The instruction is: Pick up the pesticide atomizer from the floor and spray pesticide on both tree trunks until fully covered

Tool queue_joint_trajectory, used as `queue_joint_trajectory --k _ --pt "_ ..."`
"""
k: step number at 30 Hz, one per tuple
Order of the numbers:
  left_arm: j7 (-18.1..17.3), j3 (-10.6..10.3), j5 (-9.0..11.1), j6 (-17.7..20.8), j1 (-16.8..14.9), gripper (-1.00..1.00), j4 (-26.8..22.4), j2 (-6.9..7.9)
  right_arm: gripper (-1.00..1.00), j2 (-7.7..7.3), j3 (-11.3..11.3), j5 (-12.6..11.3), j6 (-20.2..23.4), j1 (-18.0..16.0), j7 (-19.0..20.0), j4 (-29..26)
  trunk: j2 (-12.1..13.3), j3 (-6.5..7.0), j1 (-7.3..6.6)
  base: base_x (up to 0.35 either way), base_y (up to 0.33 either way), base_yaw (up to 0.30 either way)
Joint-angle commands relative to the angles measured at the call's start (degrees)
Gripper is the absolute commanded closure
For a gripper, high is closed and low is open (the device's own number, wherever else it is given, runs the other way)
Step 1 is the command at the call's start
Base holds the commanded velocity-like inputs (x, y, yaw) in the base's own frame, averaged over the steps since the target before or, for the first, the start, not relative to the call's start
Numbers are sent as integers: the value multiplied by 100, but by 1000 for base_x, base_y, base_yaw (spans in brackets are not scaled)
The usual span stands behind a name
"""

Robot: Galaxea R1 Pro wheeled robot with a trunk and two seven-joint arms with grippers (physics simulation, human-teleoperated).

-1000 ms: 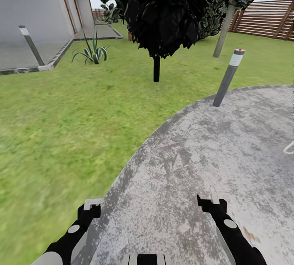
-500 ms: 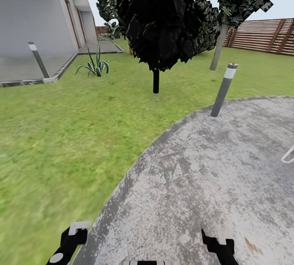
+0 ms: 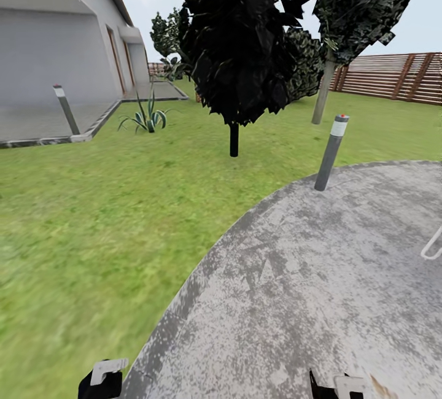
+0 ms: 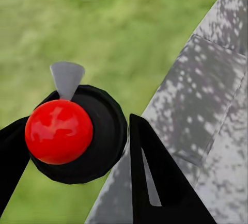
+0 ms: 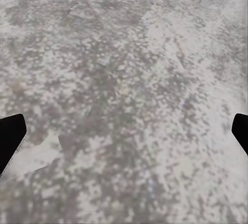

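Plainly only the right gripper hangs spread and empty, the left gripper (image 4: 75, 146) holding the atomizer; the grey tree trunk (image 3: 322, 97) stands far across the lawn (image 3: 92, 202); driving straight there risks clipping the bollard light (image 3: 329, 153) at the stone patio (image 3: 319, 276) edge.

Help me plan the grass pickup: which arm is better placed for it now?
Right, probably. The left gripper sits at the stone patio's edge, right beside the lawn, but holds the atomizer; the right gripper hangs over the patio, farther from the lawn but empty.
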Motion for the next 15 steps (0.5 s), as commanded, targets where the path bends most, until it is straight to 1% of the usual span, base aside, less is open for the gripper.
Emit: queue_joint_trajectory --k 1,8,15 --pt "5 -6 26 -20 -1 100 6 0 -100 -1 -20 4 -19 -3 4 8 0 28 -4 0 0 0" --pt "-2 3 26 -22 3 100 15 -1 -100 12 -19 -8 -20 -3 -21 8 9 229 -22 0 0 0" --pt "-2 5 26 -22 3 100 14 -1 -100 46 -27 -23 -20 -3 -10 0 290 360 -175 0 0 0"
